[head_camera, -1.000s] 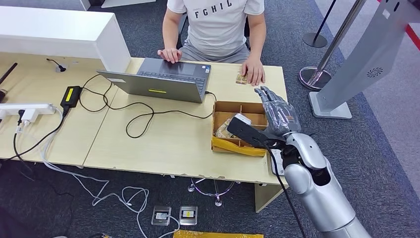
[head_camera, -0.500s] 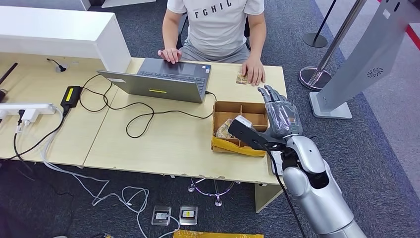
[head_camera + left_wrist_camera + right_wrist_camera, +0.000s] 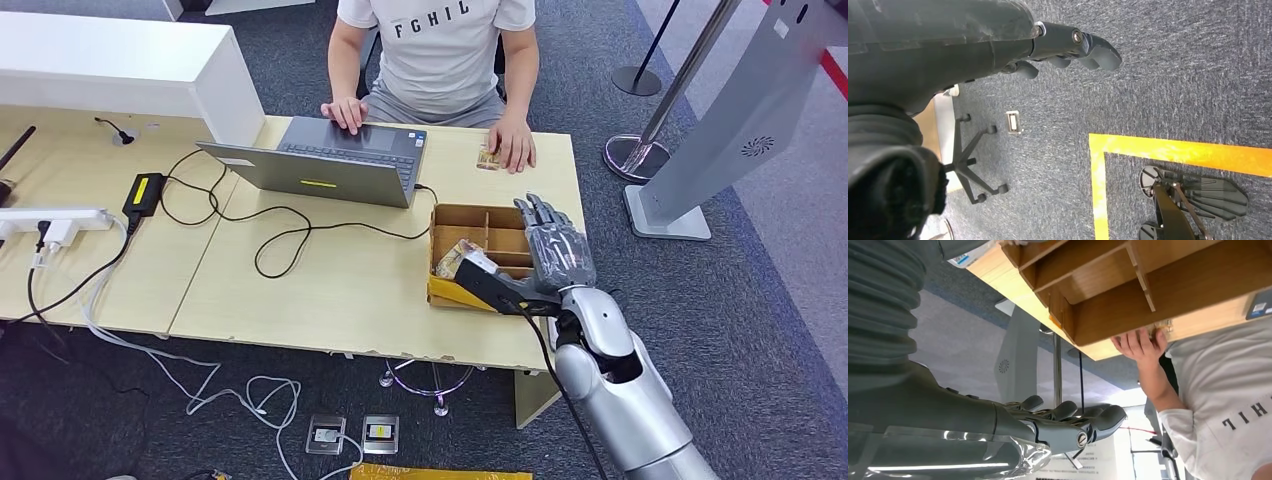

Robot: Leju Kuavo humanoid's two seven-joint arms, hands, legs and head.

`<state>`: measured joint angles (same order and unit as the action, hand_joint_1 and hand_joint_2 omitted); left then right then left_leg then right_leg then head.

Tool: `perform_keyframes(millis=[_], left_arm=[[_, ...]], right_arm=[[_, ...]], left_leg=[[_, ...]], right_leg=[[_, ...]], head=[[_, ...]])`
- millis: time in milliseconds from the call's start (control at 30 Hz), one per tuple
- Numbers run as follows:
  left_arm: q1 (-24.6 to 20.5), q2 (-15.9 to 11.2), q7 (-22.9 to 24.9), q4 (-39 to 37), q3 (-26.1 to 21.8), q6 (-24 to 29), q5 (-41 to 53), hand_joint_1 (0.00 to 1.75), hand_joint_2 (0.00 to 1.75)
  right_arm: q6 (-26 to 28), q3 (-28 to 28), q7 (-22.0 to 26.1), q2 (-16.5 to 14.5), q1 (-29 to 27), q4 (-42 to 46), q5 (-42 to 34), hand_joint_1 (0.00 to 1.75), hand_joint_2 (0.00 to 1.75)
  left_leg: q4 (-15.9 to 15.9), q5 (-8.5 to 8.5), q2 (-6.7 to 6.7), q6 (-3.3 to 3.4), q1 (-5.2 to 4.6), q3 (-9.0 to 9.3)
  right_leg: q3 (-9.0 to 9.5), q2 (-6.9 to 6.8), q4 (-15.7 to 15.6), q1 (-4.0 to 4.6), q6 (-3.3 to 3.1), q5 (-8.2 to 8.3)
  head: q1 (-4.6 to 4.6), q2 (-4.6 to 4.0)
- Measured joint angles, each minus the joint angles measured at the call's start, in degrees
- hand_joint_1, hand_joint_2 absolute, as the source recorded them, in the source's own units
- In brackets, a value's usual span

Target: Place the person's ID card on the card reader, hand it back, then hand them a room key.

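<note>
ID card (image 3: 488, 158) lies flat on the far right part of the desk (image 3: 330, 290), partly under the person's hand (image 3: 512, 148), well beyond the robot's reach for now. The right hand (image 3: 553, 247) hovers over the right side of the cardboard divider box (image 3: 447, 214), fingers apart and holding nothing. The left hand (image 3: 1068, 47) hangs over the carpet, fingers open and nearly straight with nothing in them.

The main risk, as I judge it, is the reach: the box sits directly between the right hand and the card, so a low approach could catch the box's far wall or its dividers and drag it along the desk. The person's fingers rest on the card, too, so a grasp made now could press on them.

The box is split into several compartments (the right wrist view shows bare wooden cells). The near-left one holds some crumpled wrappers or packets (image 3: 452, 258); I cannot tell what they are, nor whether a room key lies among them.
</note>
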<state>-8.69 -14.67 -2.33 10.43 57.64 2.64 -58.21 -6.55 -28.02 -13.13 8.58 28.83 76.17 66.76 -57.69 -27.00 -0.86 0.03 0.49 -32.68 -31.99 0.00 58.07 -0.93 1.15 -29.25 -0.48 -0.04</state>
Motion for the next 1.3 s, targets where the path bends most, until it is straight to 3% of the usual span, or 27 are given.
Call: perform_keyframes(millis=[767,1300], left_arm=[[0.0,-0.1,-0.4,0.0,0.3,-0.4,-0.1,0.00,0.00],[0.0,-0.4,-0.5,-0.1,1.9,-0.5,0.0,0.00,0.00]], right_arm=[[-3.7,0.4,-1.0,1.4,-1.8,1.5,-0.4,0.00,1.75],[-3.2,0.4,-1.7,1.6,-4.2,1.5,0.7,0.00,1.75]], left_leg=[[0.0,0.00,0.00,0.00,0.00,0.02],[0.0,0.00,0.00,0.00,0.00,0.01]], right_leg=[[-0.01,0.01,0.0,0.00,0.00,0.00],[-0.01,0.02,0.0,0.00,0.00,0.00]], head=[[0.00,0.01],[0.00,0.01]])
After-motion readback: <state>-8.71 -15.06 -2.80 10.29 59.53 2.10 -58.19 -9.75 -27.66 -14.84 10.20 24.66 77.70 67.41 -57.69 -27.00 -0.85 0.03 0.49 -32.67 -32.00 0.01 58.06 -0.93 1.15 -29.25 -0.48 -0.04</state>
